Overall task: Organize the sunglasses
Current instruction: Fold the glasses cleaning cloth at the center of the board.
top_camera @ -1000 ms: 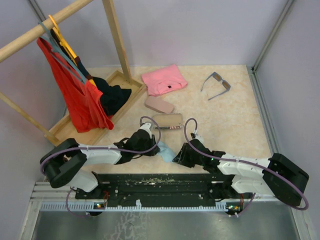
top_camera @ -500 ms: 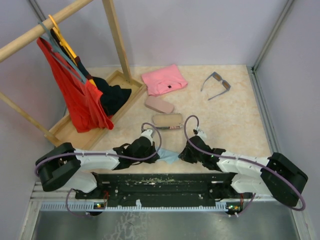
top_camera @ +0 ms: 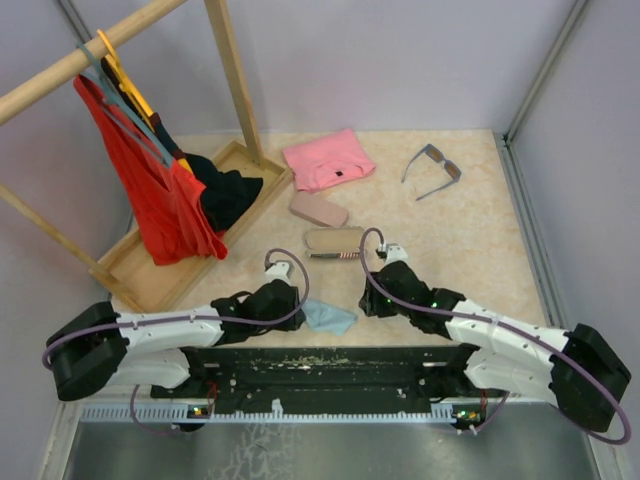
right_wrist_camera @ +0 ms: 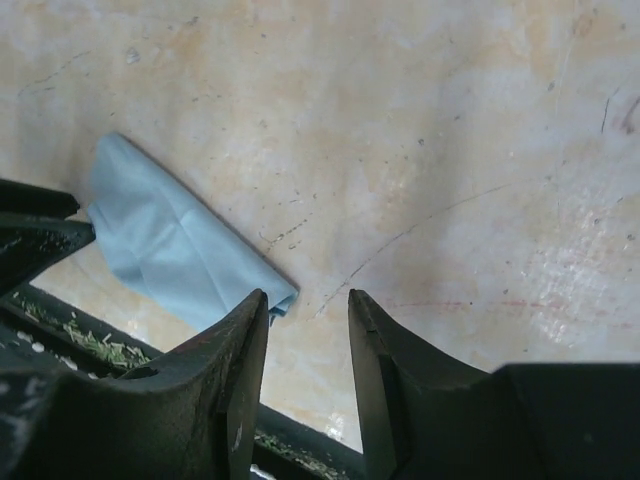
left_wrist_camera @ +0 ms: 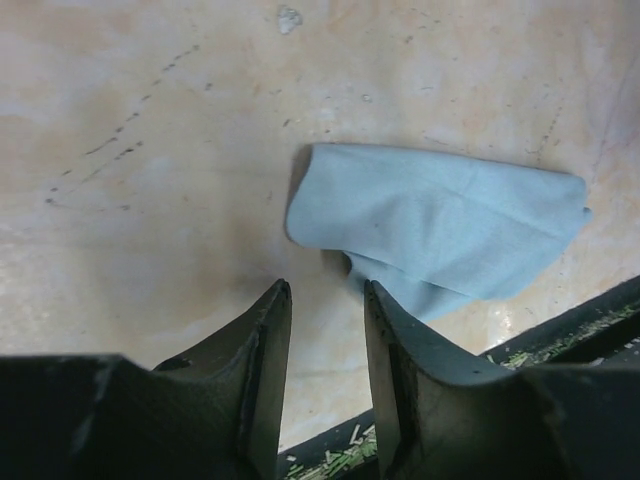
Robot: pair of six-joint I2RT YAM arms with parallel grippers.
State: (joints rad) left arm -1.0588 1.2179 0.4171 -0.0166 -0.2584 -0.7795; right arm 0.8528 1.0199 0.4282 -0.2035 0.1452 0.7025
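Folded blue cloth flat between left gripper and right gripper, both parted, empty. Next, grey-blue sunglasses best grasped at bridge, lenses avoided.

I see a pale blue cloth, a beige marbled surface — grey sunglasses with dark lenses, a pink shirt, a dusty-pink case, a red top, black fabric, a tan tray.
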